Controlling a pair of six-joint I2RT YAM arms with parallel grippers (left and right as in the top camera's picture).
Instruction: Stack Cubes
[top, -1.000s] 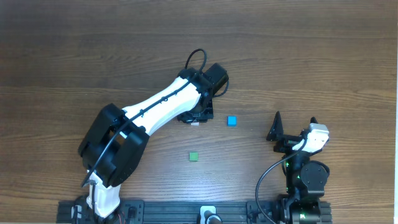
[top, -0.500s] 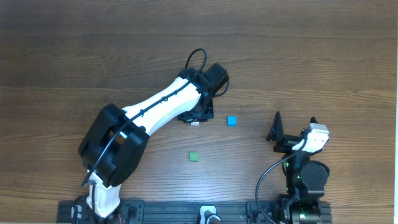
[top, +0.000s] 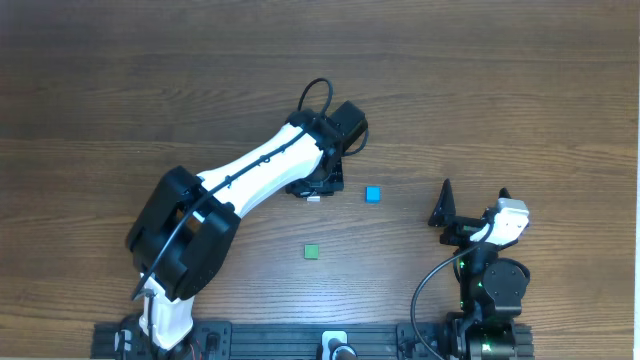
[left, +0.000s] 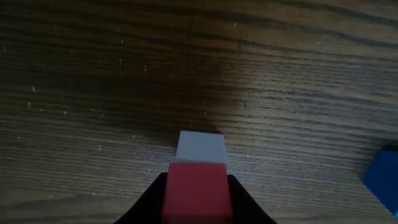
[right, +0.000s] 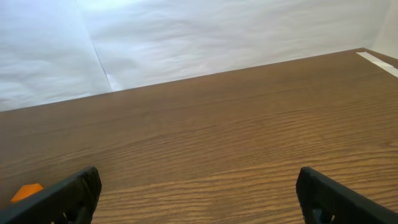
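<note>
The red cube (left: 196, 196) sits clamped between the left jaws, low over the wooden surface (top: 500, 80). A white cube (left: 201, 147) lies right against its far edge. I cannot tell whether the red cube rests on the white one. A blue cube (top: 373, 194) lies near them to the right, and a green cube (top: 311, 252) lies apart, closer to the arm bases. All four are small, plain, flat-sided blocks. The surface is dark brown wood with fine grain.

The white left arm (top: 260, 165) stretches diagonally from its base to the middle of the surface. The right arm (top: 490, 280) is folded over its base, with the right jaws spread wide apart above bare wood. A small orange piece (right: 26, 191) shows beside one of its fingers.
</note>
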